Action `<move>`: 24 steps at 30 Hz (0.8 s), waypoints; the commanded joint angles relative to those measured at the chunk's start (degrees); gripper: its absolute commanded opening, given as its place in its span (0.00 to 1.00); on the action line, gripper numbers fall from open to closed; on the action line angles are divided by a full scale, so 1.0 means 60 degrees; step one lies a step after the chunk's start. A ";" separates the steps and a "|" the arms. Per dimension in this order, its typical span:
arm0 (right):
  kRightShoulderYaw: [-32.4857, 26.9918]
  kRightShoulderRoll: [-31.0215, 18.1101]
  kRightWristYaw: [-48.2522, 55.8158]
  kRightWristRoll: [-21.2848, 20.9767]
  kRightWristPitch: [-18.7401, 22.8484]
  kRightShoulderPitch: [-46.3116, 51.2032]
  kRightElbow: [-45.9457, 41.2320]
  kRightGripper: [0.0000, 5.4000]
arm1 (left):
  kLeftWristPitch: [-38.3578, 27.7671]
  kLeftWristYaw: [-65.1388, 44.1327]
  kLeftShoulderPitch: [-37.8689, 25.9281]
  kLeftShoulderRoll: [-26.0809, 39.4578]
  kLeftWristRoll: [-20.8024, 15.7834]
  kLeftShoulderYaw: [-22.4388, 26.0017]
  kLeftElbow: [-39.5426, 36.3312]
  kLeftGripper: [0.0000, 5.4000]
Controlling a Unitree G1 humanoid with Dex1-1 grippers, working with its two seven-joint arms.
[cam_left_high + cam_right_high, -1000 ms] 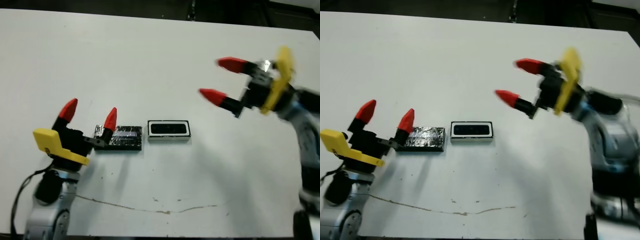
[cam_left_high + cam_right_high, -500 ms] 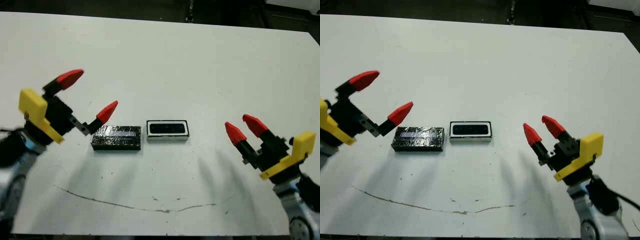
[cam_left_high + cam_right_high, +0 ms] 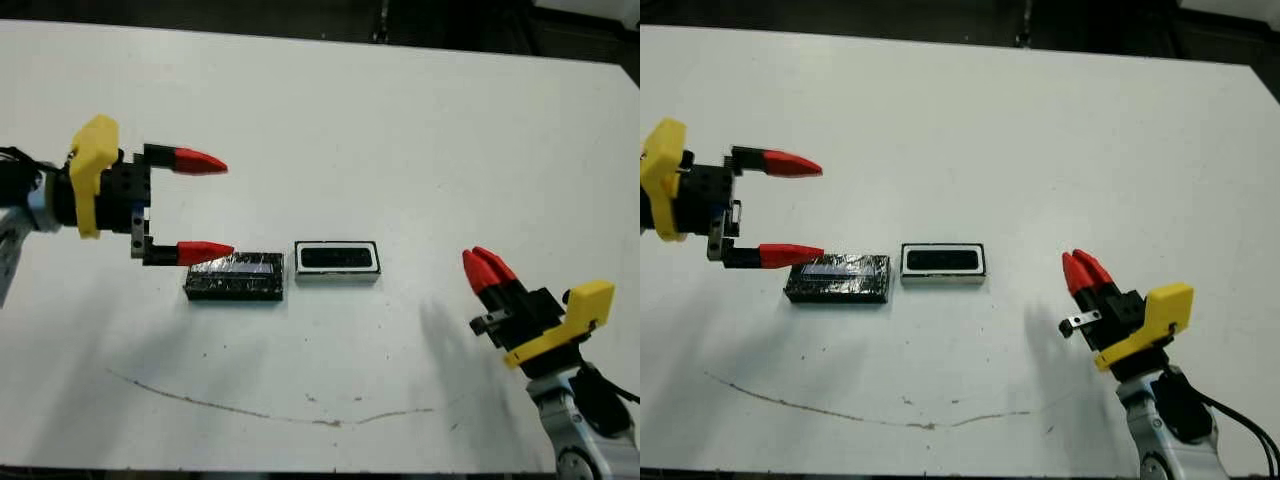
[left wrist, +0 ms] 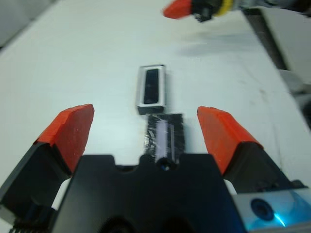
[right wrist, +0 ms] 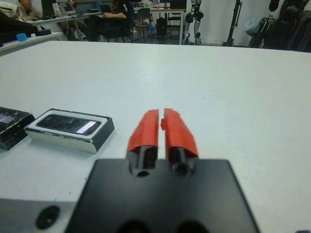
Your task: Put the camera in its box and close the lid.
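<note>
A: Camera (image 3: 338,258) where?
B: In the box (image 3: 338,275), mid counter (image 3: 400,120), flat, dark face up. Box open.
A: Lid (image 3: 234,276)?
B: Flat on the counter just left of the box, small gap between, pale strip up. Not on the box.
A: Left hand (image 3: 205,207)?
B: Fingers spread wide, empty, pointing right, above the lid's left end; near fingertip (image 3: 205,252) over the lid's far left corner. Contact, none.
A: Right hand (image 3: 487,268)?
B: Near right of the counter, well apart from the box, fingers pressed together, holding nothing.
A: Else?
B: Thin dark scratch line (image 3: 270,412) along the near counter.
</note>
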 commanded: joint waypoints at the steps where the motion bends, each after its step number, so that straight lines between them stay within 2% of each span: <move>1: -0.0031 -0.0071 -0.0123 0.0147 0.0022 0.0050 -0.0003 0.00 | -0.0376 -0.0557 -0.0275 -0.0207 0.0337 -0.0367 0.0432 1.00; 7: -0.0033 -0.0083 -0.0141 0.0204 -0.0176 0.0043 0.0062 0.00 | -0.0674 -0.0689 -0.0233 -0.0455 0.0790 -0.0622 0.0703 1.00; 9: -0.0060 -0.0095 -0.0214 0.0237 -0.0088 0.0060 -0.0003 0.00 | -0.0486 -0.0390 -0.0160 -0.0395 0.1152 -0.0782 0.0584 1.00; 14: -0.0053 -0.0189 -0.0059 0.0225 -0.0293 0.0053 0.0067 0.00 | -0.0882 0.0095 0.0060 -0.0426 0.1983 -0.1076 0.0494 1.00; 17: -0.0028 -0.0193 -0.0044 0.0285 -0.0319 0.0062 0.0072 0.00 | -0.0984 0.0290 0.0167 -0.0533 0.2177 -0.1135 0.0609 1.00; 24: -0.0040 -0.0173 -0.0109 0.0458 -0.0312 0.0106 0.0035 0.00 | -0.2041 0.0348 0.0302 -0.0906 0.2478 -0.1240 0.1333 1.00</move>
